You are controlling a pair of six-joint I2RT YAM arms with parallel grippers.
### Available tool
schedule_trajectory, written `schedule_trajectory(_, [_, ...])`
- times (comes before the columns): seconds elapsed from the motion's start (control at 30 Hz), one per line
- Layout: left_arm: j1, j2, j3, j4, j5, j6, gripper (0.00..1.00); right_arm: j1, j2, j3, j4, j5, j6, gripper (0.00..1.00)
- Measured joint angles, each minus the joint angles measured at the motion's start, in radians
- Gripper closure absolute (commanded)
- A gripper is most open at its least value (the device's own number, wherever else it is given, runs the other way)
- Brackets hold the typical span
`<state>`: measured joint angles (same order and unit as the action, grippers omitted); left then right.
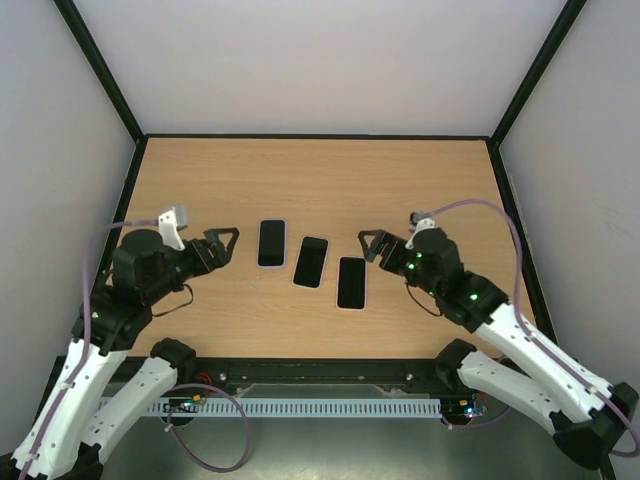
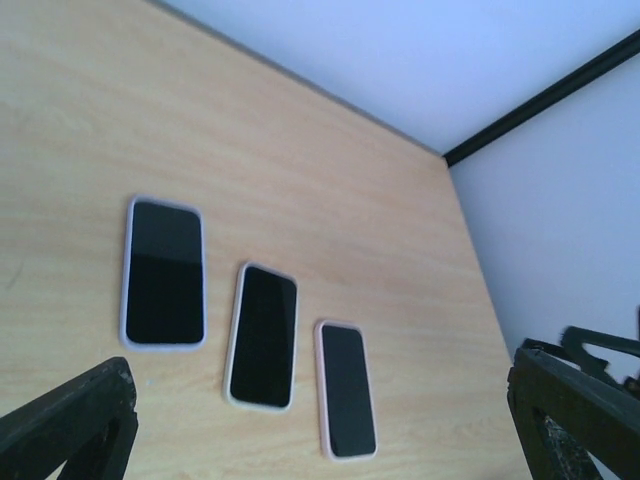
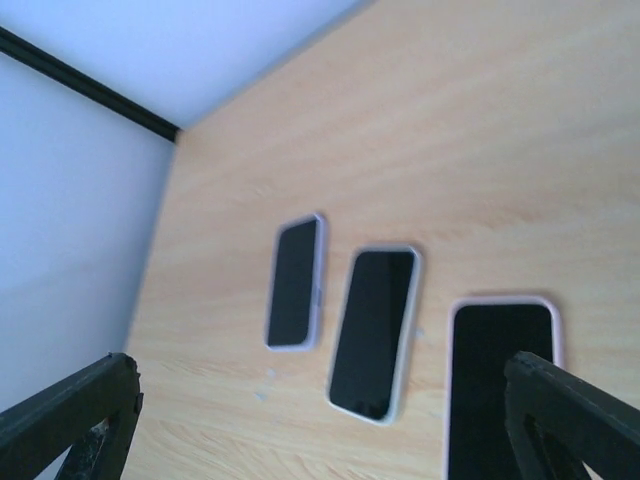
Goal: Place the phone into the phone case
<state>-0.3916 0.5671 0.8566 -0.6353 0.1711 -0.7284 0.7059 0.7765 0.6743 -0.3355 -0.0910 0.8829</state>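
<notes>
Left gripper [image 1: 224, 244] and right gripper [image 1: 371, 246] both gape wide, gripping nothing. From above, the arms reach inward over the wooden tabletop [image 1: 300, 180], flanking three flat black-screened phones in pale cases [image 1: 311, 262], which lie mid-tabletop in a slanted row. Left wrist: black fingers [image 2: 70, 420] frame that row, screens up. Right wrist: likewise, the nearest case pinkish

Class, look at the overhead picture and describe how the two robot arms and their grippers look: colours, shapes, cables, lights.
Both the left arm and right arm have white lower sections and black upper sections. A lilac cable runs along each. Small green lights glow on the right one. The left gripper and right gripper are black, triangular open frames.
</notes>
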Motion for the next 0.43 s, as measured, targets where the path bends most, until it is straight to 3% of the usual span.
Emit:
schedule_trajectory(0.2, [0.0, 0.037, 0.136, -0.011, -0.05, 0.049, 0.0, 0.0, -0.078, 0.22, -0.13, 0.079, -0.056, 0.02])
schedule_trajectory(0.43, [0.0, 0.018, 0.131, -0.014, -0.071, 0.068, 0.0, 0.0, -0.175, 0.245, -0.174, 0.109, -0.066, 0.03])
